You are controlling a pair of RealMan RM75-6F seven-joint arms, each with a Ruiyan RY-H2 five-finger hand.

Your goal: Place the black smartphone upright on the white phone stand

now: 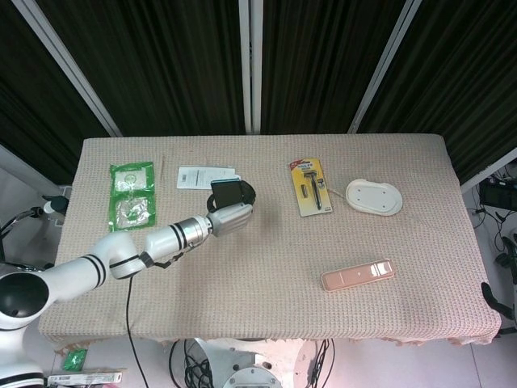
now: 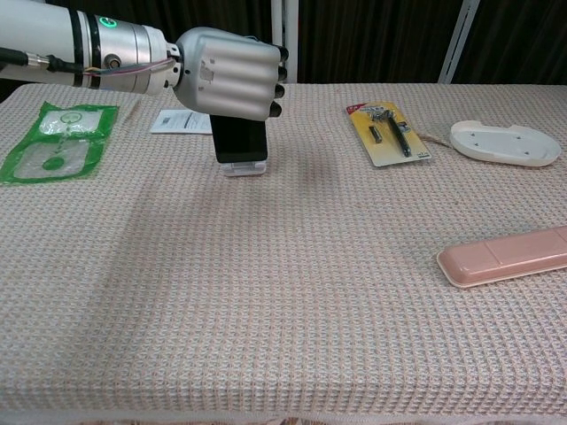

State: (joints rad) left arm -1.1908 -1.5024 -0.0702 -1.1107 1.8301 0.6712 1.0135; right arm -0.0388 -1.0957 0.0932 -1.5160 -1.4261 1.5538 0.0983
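Observation:
My left hand (image 2: 229, 74) grips the black smartphone (image 2: 239, 140) from above, holding it upright. The phone's lower edge is just above the white phone stand (image 2: 242, 167), of which only the front lip shows below the phone. In the head view the same left hand (image 1: 229, 218) reaches in from the left, with the black smartphone (image 1: 227, 192) just beyond its fingers; the stand is hidden there. My right hand is at the right edge of the head view.
A green packet (image 2: 55, 140) and a white card (image 2: 180, 121) lie left of the stand. To the right are a yellow razor pack (image 2: 386, 133), a white oval dish (image 2: 504, 142) and a pink case (image 2: 504, 257).

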